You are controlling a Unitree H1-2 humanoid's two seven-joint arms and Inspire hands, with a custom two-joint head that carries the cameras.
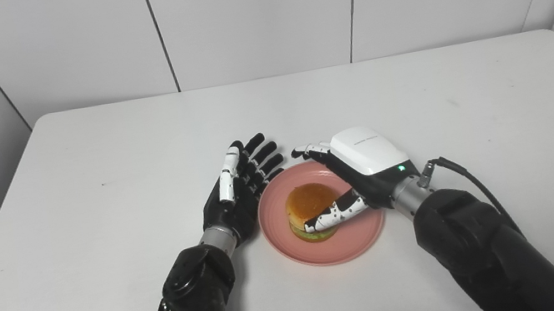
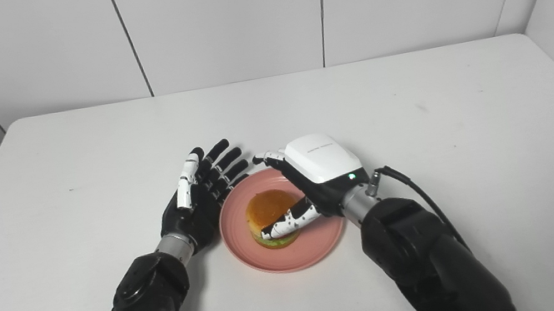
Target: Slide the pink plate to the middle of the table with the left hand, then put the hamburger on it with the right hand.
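The pink plate (image 1: 358, 227) lies on the white table, near the front and about midway across. On it sits the hamburger (image 1: 308, 200), with an orange bun and green lettuce at its base. My right hand (image 1: 363, 163) reaches over the plate from the right. Its thumb (image 1: 335, 214) lies against the burger's near side, while its fingers (image 1: 311, 149) stretch out past the far side, apart from the bun. My left hand (image 1: 239, 184) stands open at the plate's left rim, fingers spread and palm toward the plate.
The white table (image 1: 88, 170) runs back to a white panelled wall. A black cable (image 1: 469, 177) loops from my right wrist. Nothing else stands on the table.
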